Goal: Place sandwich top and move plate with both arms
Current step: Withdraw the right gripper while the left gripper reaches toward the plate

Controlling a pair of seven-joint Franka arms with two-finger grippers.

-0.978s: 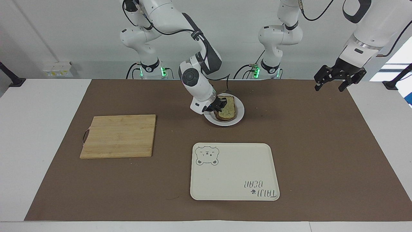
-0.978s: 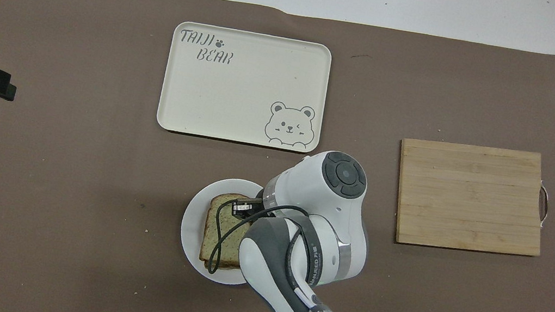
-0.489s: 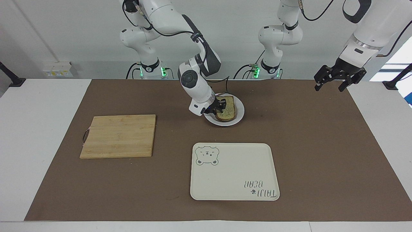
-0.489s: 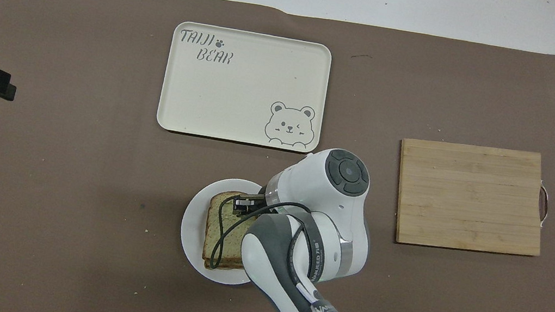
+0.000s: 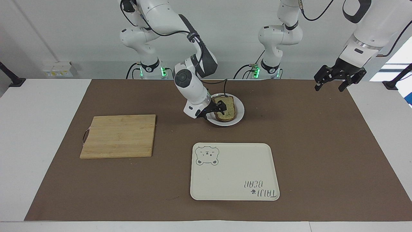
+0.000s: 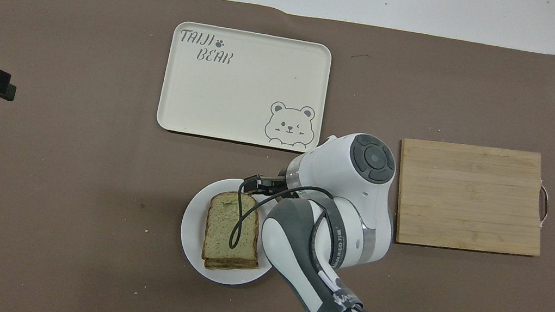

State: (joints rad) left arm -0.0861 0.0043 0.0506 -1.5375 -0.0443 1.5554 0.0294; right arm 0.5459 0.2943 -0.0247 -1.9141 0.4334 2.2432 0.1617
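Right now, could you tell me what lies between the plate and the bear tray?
Nothing: both views show only bare brown mat between the plate and the bear tray; the right gripper hangs over the plate's edge.

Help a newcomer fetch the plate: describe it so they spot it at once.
On the brown mat, look nearer the robots than the cream tray. The plate is small, round and white, the only thing carrying a sandwich.

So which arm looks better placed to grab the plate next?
The right one, probably. Its tool hangs open just above the sandwich top and the plate. The left tool waits high over the left arm's end of the table.
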